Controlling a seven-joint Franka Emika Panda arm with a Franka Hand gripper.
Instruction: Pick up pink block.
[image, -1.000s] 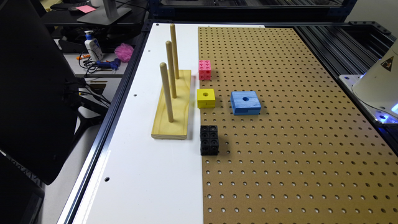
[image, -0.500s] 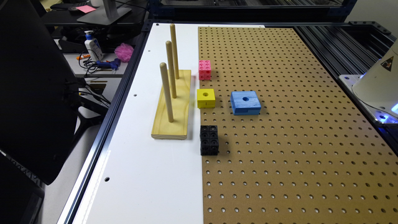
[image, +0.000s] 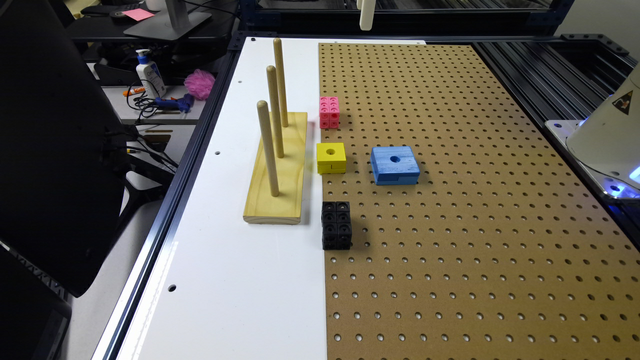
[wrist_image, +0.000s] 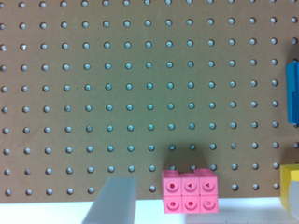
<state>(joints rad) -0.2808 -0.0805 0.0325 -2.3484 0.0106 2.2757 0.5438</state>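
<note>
Pink block (image: 329, 111): upper centre of the exterior frame, at the pegboard's (image: 450, 200) edge where it meets the white worktop (image: 225, 280) strip, just beside the far end of the wooden peg stand (image: 278, 167); position unchanged from a second ago, not yet touched or lifted. In the wrist view the pink block (wrist_image: 189, 196) sits at the lower edge, right of centre. Yellow block (image: 331, 158), blue block (image: 395, 165) and black block (image: 336, 225): likewise unmoved, well apart from the target. Gripper: one pale finger (wrist_image: 112, 200) shows at the bottom of the wrist view, left of the block; spread cannot be told. Judgement: nothing on the board has shifted; approach stage, with alignment over the block and descent outstanding.
</note>
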